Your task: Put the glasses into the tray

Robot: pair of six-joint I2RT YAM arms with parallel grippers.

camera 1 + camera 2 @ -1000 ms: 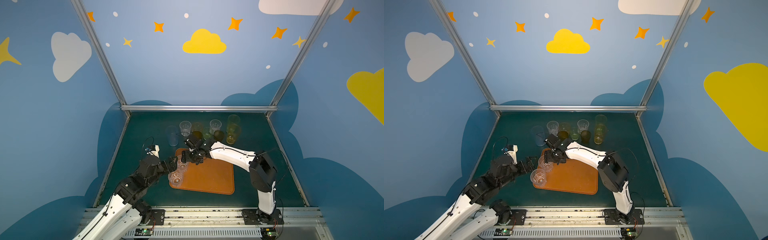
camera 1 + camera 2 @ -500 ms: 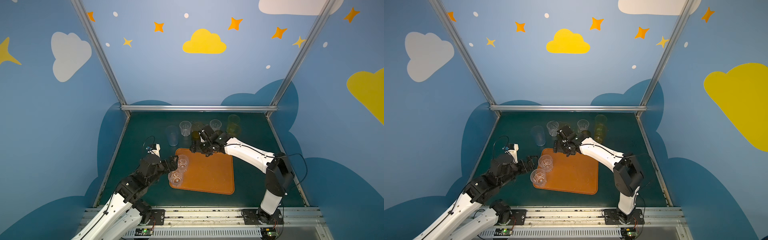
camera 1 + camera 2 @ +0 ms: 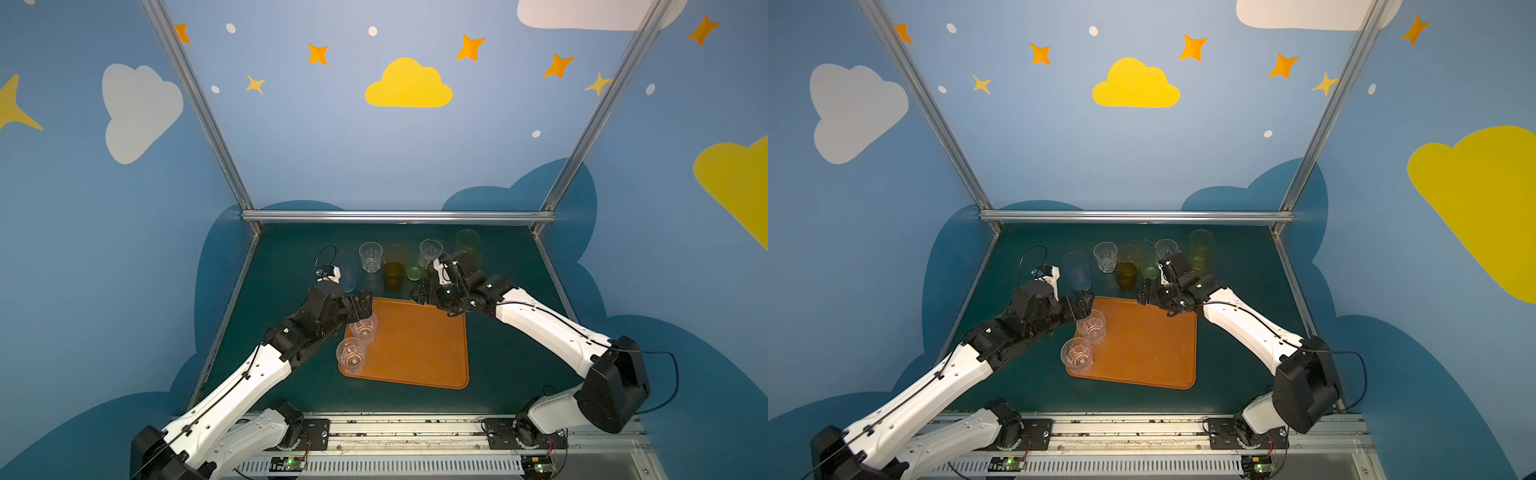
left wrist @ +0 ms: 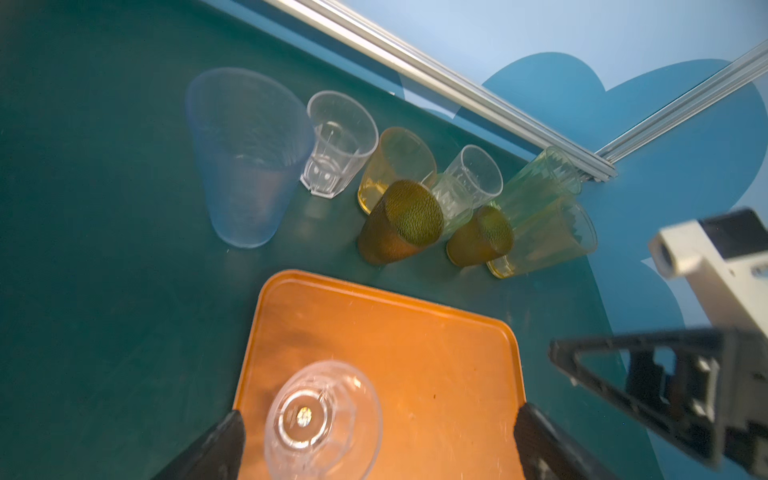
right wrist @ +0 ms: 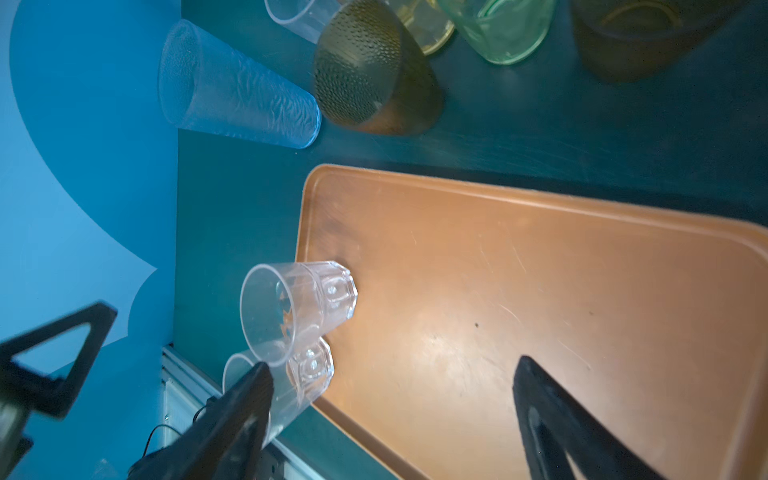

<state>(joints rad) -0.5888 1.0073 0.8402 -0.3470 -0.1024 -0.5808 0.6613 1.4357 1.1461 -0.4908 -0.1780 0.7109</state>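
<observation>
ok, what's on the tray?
Two upright clear glasses at its left edge: near glass, far glass. Rest of tray bare. Right end effector covers part of the far edge in both top views; left wrist view shows it bare.

My 2 arms stretch forward: left pincer (image 3: 365, 309) spread wide over the tray's (image 3: 415, 357) far-left corner, right pincer (image 3: 419, 293) spread wide above its far edge.

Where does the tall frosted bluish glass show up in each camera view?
Top view: the tall frosted bluish glass stands leftmost in the back row.
Top view: the same glass, again leftmost in that row.
Left wrist: the glass stands beside a clear faceted glass.
Right wrist: the glass is next to a dark brown glass.
Shared landmark: the tray, whose corner lies just before it.
</observation>
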